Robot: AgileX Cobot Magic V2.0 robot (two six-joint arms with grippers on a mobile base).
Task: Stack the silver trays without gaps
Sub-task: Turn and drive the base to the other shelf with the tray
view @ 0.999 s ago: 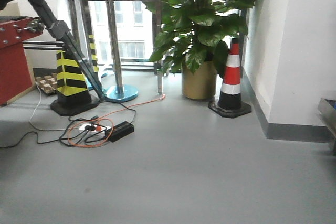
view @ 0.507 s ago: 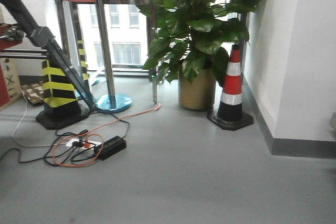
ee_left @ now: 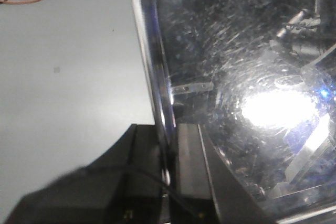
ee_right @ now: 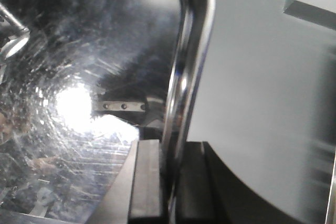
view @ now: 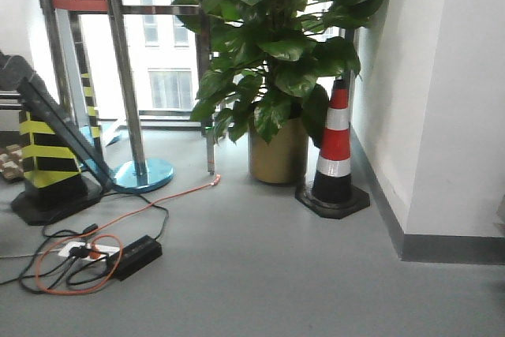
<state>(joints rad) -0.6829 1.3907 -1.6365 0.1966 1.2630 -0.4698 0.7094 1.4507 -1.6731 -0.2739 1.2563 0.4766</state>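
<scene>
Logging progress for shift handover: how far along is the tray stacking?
Done: nothing visibly stacked. In hand: the jaws of the left gripper and right gripper each clamp a silver tray rim, held over grey floor. Remaining: no other tray is clearly in view, so carrying it over and nesting it flush.

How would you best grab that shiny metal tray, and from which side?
Grab it by the thin raised rim, coming in from the outer sides. The silver tray is wide and shallow, so only its edge fits inside a claw. Here the left claw and right claw each pinch a side rim, jaws astride the wall.
</scene>
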